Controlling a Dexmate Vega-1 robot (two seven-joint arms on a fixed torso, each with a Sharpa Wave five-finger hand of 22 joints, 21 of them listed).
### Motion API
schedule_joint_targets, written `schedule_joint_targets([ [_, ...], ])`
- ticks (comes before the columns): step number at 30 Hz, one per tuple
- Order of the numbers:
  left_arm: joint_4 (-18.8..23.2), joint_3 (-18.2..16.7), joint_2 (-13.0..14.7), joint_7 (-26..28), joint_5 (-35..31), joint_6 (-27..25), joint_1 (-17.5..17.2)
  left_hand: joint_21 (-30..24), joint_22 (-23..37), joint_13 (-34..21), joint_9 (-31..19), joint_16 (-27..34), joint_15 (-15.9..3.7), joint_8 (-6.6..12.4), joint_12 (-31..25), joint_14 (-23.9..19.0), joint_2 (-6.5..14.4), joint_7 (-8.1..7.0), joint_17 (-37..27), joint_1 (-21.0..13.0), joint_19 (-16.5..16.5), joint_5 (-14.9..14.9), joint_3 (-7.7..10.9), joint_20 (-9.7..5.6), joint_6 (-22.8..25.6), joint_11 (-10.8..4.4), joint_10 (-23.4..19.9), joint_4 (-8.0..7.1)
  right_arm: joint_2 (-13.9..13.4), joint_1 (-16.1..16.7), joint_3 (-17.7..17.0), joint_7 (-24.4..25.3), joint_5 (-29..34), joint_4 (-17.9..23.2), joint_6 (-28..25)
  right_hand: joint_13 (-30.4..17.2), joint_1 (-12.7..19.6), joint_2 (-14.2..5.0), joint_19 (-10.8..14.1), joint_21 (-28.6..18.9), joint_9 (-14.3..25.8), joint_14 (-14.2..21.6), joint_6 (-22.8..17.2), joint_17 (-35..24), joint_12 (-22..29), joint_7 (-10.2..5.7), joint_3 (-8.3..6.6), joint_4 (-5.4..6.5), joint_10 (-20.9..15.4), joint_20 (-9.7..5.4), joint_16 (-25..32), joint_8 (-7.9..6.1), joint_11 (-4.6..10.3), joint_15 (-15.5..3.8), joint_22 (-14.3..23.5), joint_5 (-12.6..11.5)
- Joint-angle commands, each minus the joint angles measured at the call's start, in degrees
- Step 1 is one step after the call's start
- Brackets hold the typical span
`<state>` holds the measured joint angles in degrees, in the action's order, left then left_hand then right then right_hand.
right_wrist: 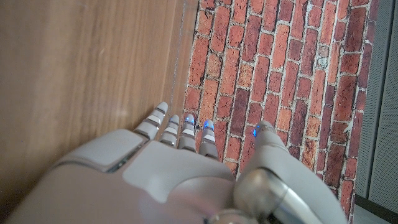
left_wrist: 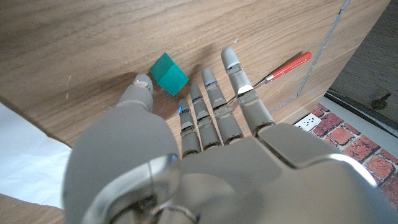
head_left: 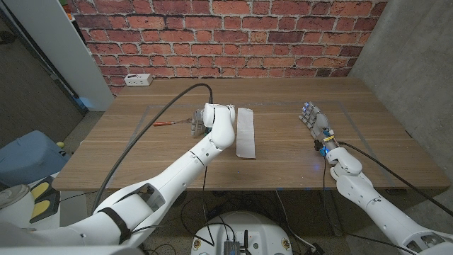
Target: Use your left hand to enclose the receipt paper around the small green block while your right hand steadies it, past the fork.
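Your worktop (head_left: 297, 163) carries the receipt paper (head_left: 245, 132) near its middle, lying flat just beside your left robot hand (head_left: 200, 120). That robot hand is spread and holds nothing; the small green block (left_wrist: 168, 73) sits between its thumb and fingertips (left_wrist: 229, 57), which overlap the red-handled fork (left_wrist: 283, 67). Your right robot hand (head_left: 314, 122) rests open, fingers extended, well apart toward the worktop's right edge.

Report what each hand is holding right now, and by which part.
Nothing. The left hand hovers open by the green block, fingers apart; the right hand is open over bare table.
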<state>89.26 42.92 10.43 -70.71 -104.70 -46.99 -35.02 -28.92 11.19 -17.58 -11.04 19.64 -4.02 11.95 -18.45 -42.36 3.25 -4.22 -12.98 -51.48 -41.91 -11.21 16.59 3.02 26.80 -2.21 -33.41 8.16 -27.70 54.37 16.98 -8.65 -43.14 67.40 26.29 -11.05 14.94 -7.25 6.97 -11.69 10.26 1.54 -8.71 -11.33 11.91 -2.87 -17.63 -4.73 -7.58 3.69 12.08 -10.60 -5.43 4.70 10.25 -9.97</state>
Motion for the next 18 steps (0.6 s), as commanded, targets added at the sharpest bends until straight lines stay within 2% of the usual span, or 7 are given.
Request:
schedule_joint_targets([
  [1,-4.15,3.15,0.99,0.95,4.76,-1.98,2.86,-1.66,0.15,-1.11,-0.2,2.75,-5.16,0.86,-2.42,-6.14,1.1,0.47,-1.03,-1.58,-3.54,0.44,0.92,-1.9,2.52,-1.16,-5.34,0.38,-0.06,0.63,0.03,2.0,0.77,0.92,-0.24,-0.31,-0.57,-0.12,0.53,-0.5,0.14,0.42,-0.5,-0.05,0.29,0.02,0.19,-0.02,-0.62,-0.17,0.26,-0.39,-0.07,0.13,0.18,-0.06],
  [2,-4.72,3.47,1.02,0.84,5.15,-2.17,3.24,-2.18,0.16,-1.42,-0.21,2.96,-5.66,0.89,-3.15,-7.14,1.15,0.36,-1.09,-1.89,-4.6,0.54,1.05,-2.75,2.92,-1.31,-6.87,0.5,-0.12,0.7,0.03,2.2,0.82,1.1,-0.35,-0.31,-0.57,-0.13,0.52,-0.49,0.14,0.42,-0.53,-0.06,0.28,0.02,0.19,-0.01,-0.61,-0.19,0.25,-0.4,-0.07,0.15,0.18,-0.06],
  [6,-6.43,4.72,1.4,1.84,7.42,-3.14,4.35,-2.81,0.18,-2.22,-0.25,4.07,-6.67,1.31,-5.21,-11.27,2.0,0.72,-1.24,-3.09,-5.21,0.66,1.84,-3.27,4.79,-2.34,-11.35,0.77,-0.54,0.96,0.15,3.28,1.41,1.96,-0.98,-0.32,-0.68,-0.12,0.61,-0.52,0.14,0.59,-0.53,-0.08,0.29,0.0,0.21,0.06,-0.71,-0.08,0.3,-0.38,-0.08,0.13,0.18,-0.05],
  [8,-6.88,5.24,1.71,3.59,9.02,-3.89,4.58,-3.7,0.2,-2.84,-0.32,5.64,-7.81,2.5,-6.96,-15.97,2.71,1.55,-1.48,-4.73,-6.42,0.8,2.72,-3.77,8.65,-3.19,-15.5,1.28,-0.73,1.07,0.19,3.74,1.62,2.32,-1.27,-0.32,-0.74,-0.11,0.68,-0.54,0.14,0.85,-0.53,-0.08,0.29,0.01,0.22,0.09,-0.75,-0.07,0.39,-0.37,-0.15,0.21,0.18,-0.04],
  [9,-7.12,5.72,1.93,4.69,9.44,-4.33,4.66,-4.69,0.25,-3.34,-0.43,5.81,-8.25,3.65,-7.8,-17.92,3.89,2.6,-1.41,-7.17,-7.65,0.56,4.33,-4.34,12.58,-3.61,-17.63,1.78,-0.82,1.11,0.2,3.94,1.72,2.49,-1.41,-0.32,-0.77,-0.12,0.73,-0.55,0.14,0.84,-0.54,-0.09,0.28,0.02,0.22,0.11,-0.74,-0.09,0.38,-0.37,-0.15,0.22,0.18,-0.04],
  [14,-7.56,7.43,3.1,9.55,12.2,-6.63,4.84,-8.09,0.46,-4.68,-1.32,7.33,-9.12,7.43,-9.88,-24.1,5.88,4.84,-2.39,-14.1,-10.68,-0.17,8.51,-6.48,24.6,-4.53,-23.72,2.26,-1.01,1.2,0.21,4.64,1.99,2.94,-1.74,-0.32,-0.86,-0.11,0.82,-0.57,0.14,1.04,-0.79,-0.09,0.32,0.08,0.21,0.16,-0.95,-0.09,0.41,-0.44,-0.26,0.27,0.17,-0.05],
  [18,-6.75,8.77,4.2,12.01,13.03,-8.58,4.87,-9.44,0.53,-5.25,-1.95,8.2,-9.14,7.98,-10.55,-26.36,5.9,5.27,-3.26,-15.29,-11.72,-0.12,9.11,-7.45,26.18,-5.12,-25.48,1.95,-0.99,1.11,0.22,4.96,2.05,3.07,-1.89,-0.32,-0.88,-0.11,0.87,-0.58,0.14,1.1,-0.83,-0.08,0.33,0.1,0.19,0.17,-1.02,-0.19,0.4,-0.44,-0.28,0.28,0.17,-0.05],
])
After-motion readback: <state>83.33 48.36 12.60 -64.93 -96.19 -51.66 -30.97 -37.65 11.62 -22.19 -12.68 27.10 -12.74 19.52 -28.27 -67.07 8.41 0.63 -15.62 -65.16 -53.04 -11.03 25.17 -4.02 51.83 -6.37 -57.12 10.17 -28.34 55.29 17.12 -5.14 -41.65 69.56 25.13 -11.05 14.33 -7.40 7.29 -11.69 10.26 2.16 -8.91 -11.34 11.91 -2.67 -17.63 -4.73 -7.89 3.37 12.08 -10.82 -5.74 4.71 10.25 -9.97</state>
